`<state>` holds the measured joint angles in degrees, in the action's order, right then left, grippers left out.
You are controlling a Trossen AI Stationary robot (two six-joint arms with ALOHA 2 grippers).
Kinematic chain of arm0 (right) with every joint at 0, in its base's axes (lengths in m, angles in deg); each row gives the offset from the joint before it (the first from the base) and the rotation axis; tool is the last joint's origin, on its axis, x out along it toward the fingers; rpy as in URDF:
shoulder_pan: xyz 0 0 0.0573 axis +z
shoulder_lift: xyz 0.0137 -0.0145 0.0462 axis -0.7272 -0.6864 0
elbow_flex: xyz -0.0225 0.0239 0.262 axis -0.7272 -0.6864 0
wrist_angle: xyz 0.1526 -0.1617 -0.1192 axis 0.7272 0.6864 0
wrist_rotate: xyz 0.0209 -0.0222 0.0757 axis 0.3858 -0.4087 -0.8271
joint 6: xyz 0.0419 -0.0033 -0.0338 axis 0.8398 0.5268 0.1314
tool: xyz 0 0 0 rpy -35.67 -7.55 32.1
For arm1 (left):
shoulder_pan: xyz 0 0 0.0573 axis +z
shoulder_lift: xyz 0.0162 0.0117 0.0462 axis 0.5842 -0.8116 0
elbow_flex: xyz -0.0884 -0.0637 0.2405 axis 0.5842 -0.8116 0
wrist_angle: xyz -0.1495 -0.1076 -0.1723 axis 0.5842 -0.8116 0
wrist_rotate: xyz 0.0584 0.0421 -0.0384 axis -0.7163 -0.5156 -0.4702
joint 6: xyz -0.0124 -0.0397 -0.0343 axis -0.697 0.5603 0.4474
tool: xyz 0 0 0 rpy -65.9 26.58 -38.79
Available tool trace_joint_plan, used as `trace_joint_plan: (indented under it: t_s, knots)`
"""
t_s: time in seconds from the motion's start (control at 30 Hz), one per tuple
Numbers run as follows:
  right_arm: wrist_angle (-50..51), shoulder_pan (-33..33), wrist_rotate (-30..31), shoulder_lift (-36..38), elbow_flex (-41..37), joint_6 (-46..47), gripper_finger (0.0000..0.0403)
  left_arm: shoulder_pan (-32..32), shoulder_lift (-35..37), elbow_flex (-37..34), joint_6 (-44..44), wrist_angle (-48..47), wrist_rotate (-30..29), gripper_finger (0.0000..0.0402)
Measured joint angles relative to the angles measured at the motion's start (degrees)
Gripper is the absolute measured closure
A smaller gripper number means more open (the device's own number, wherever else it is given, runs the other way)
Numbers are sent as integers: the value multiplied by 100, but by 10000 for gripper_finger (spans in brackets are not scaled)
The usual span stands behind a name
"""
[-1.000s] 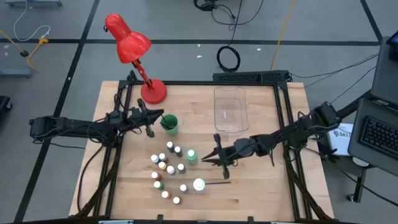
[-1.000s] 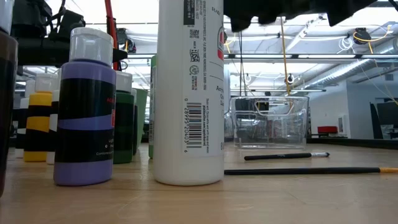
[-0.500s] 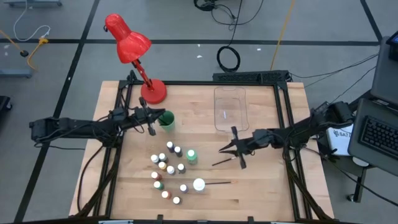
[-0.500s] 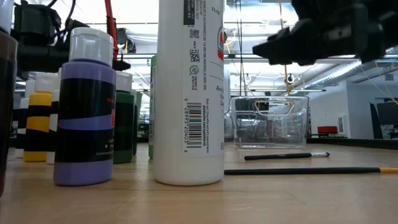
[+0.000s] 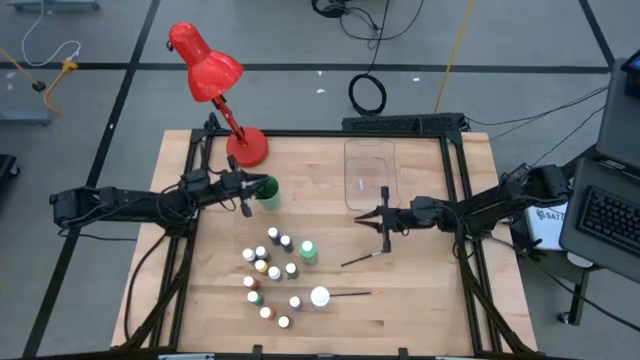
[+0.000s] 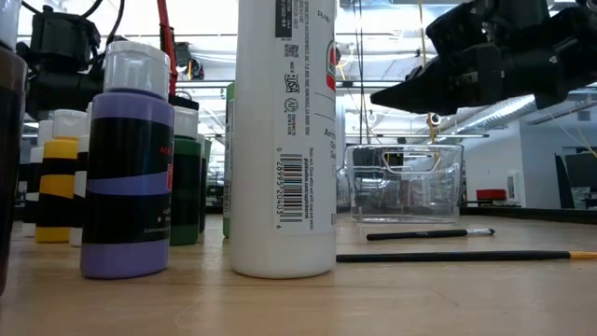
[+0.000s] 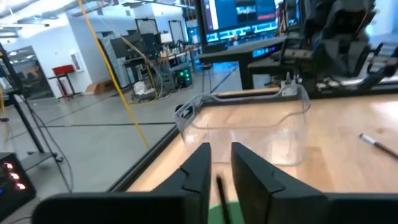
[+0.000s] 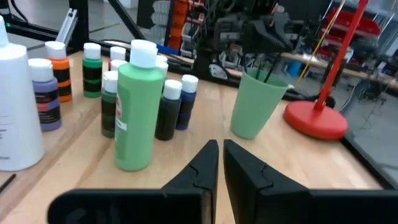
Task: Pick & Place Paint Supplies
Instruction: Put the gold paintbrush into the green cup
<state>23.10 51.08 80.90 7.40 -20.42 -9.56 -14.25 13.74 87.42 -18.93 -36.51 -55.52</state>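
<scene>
Brushes go upright in the green plastic cup (image 5: 269, 193), so we hold the left claw (image 5: 246, 190) over its rim, fingers narrowly parted around a thin dark paintbrush (image 7: 222, 199). Right claw (image 5: 383, 217) shut, empty; another brush (image 5: 360, 259) lies just below it.

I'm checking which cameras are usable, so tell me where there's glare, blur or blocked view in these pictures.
Low view: the white bottle and purple paint bottle loom close, hiding much of the table; bright ceiling lights backlight the right claw into a silhouette. Left wrist view: soft throughout, the clear bin smeared. Right wrist view: the green bottle and green cup read clearly. High view: evenly lit.
</scene>
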Motion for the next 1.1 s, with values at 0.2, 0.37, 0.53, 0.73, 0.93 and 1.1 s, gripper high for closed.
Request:
trace_joint_plan:
  t_s: [0.2,0.37,0.53,0.73,0.93,1.1]
  knots:
    - [102,2,-2,0,0,59,385,-1,80,0,42,456,219,277]
    - [312,5,-1,-1,0,255,385,-29,582,78,562,1047,720,247]
    - [483,5,-17,147,0,554,385,68,1322,797,770,-1007,1557,259]
    - [1590,119,-15,620,0,1258,385,-44,2341,948,-254,-2926,1975,357]
    - [2880,409,682,1068,207,1667,385,-107,2984,232,-347,-2558,1552,386]
    - [5005,891,1346,1160,1105,1945,385,-107,2973,-83,-319,-2549,1554,399]
